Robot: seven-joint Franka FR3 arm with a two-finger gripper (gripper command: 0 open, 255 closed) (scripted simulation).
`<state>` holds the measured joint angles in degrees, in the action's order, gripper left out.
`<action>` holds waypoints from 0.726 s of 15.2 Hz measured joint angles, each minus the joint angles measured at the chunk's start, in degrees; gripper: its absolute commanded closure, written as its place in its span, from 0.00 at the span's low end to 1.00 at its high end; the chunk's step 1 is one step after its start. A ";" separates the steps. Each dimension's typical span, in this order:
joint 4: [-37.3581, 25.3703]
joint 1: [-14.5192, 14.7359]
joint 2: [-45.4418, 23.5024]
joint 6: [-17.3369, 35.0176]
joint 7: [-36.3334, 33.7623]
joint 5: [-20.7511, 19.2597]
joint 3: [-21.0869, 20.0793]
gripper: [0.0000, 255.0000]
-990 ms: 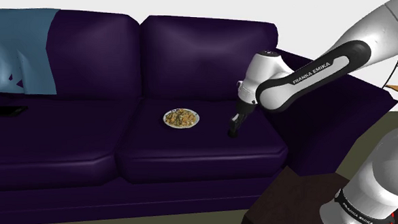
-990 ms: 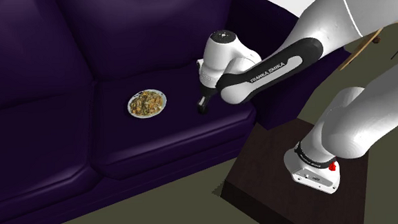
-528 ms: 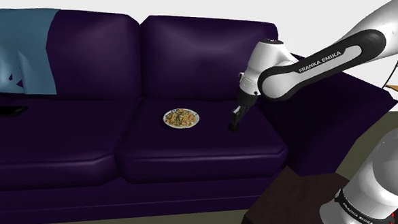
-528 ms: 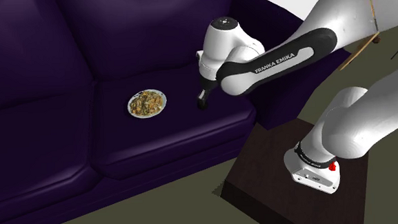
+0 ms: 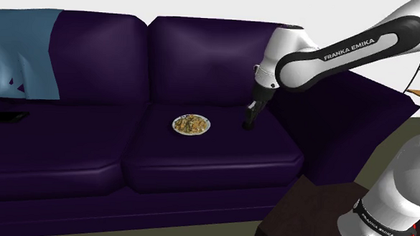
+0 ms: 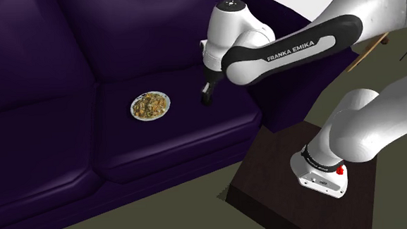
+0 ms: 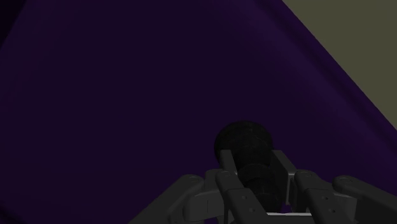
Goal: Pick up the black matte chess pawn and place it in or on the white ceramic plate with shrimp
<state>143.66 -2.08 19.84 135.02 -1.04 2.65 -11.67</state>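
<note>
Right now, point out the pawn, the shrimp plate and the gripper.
black pawn (image 7: 245,141): wrist view, on its round head.
plate (image 5: 208,124): shoulder view, on its white rim.
gripper (image 5: 248,125): shoulder view, between its fingertips.

The black matte pawn (image 7: 245,139) shows its round head in the wrist view, clasped between the two fingers of the gripper (image 7: 252,167), over the dark purple sofa (image 5: 200,160) seat; whether it touches the cushion cannot be told. The white plate (image 5: 207,125) lies flat on that same cushion, heaped with yellowish-brown shrimp (image 5: 192,124), near the pawn toward the shoulder view's left.
</note>
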 measured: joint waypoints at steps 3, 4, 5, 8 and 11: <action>-1.34 0.03 1.17 -2.51 0.29 0.14 0.28 1.00; -2.48 -0.06 0.32 -2.79 0.07 -0.06 0.14 1.00; -3.98 -0.03 -0.88 -3.12 -0.67 -0.31 -0.38 1.00; -10.49 -0.50 -7.45 -3.14 -2.69 -2.02 -1.62 1.00; -17.91 -0.52 -14.18 -4.05 -5.35 -4.19 -2.95 1.00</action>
<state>125.76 -2.59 5.66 130.97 -6.40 -1.55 -14.61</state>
